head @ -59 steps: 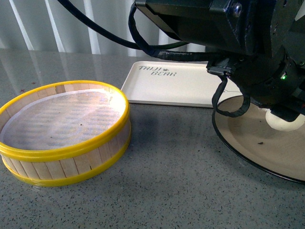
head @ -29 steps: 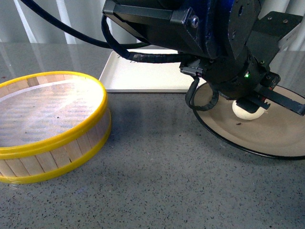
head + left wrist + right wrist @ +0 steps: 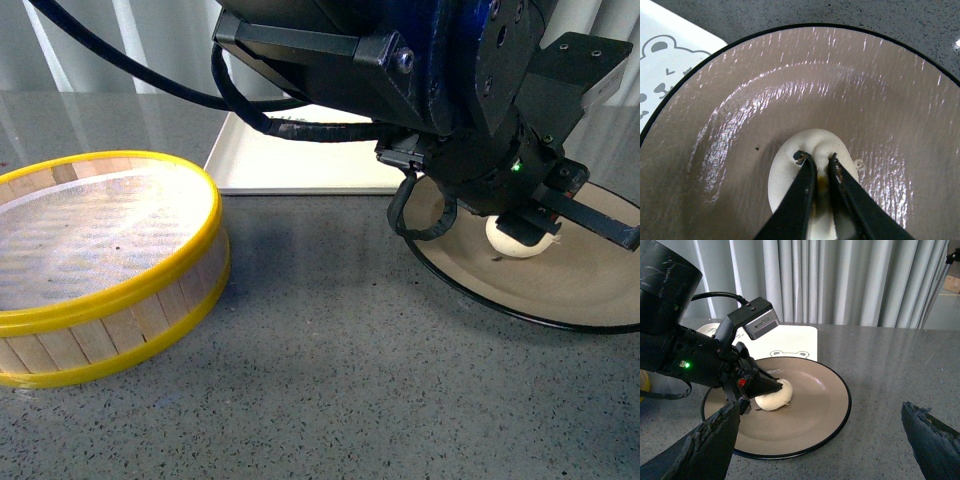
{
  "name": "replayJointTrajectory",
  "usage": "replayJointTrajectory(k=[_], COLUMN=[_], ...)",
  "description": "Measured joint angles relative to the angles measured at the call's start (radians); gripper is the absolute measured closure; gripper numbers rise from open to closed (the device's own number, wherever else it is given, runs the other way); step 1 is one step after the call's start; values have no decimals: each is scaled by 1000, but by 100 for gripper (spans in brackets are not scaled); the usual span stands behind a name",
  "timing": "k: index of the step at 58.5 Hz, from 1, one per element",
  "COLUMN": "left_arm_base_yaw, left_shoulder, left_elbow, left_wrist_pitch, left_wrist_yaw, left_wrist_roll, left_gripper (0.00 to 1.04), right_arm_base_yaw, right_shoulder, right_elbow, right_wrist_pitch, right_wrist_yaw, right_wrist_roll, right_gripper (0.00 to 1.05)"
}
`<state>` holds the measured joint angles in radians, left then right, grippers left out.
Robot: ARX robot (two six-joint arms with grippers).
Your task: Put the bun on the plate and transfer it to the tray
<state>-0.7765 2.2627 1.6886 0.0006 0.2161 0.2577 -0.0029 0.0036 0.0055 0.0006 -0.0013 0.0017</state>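
On your far left stands the round steamer basket [image 3: 100, 260], with walls of upright pale wood slats, glossy yellow hoops at top and bottom, and a thin whitish liner over its floor. Behind and to its right lies the tray [image 3: 300, 165], flat, matte cream, with rounded corners; it reaches to just beside the plate's far edge. Next comes your left gripper [image 3: 821, 167], whose slim black fingers are nearly closed and pinch the twisted top of the bun [image 3: 782, 182]. The bun is smooth, white and rounded, and it sits on the plate [image 3: 590, 290] left of the plate's middle. The plate is wide and shallow, glossy beige with faint brushed streaks and a thin black rim. Your right gripper [image 3: 820, 410] is spread wide above the plate's near side and holds nothing. Everything rests on a grey speckled stone-look table [image 3: 320, 400], and pale pleated curtains [image 3: 840, 280] hang behind it
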Motion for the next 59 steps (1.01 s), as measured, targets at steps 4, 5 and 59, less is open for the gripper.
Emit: replayJointTrajectory(k=[4,5,59], left_arm_base_yaw=[0,0,3], left_shoulder=[0,0,-50], left_elbow=[-2,-2,-16], left_wrist_pitch=[0,0,45], left_wrist_yaw=[0,0,23], left_wrist_roll=[0,0,-90], left_gripper=[80,78,7], right_arm_base_yaw=[0,0,0], right_shoulder=[0,0,0], right_elbow=[0,0,0], right_wrist_pitch=[0,0,0], right_wrist_yaw=[0,0,0], right_wrist_roll=[0,0,0], right_gripper=[8,8,8])
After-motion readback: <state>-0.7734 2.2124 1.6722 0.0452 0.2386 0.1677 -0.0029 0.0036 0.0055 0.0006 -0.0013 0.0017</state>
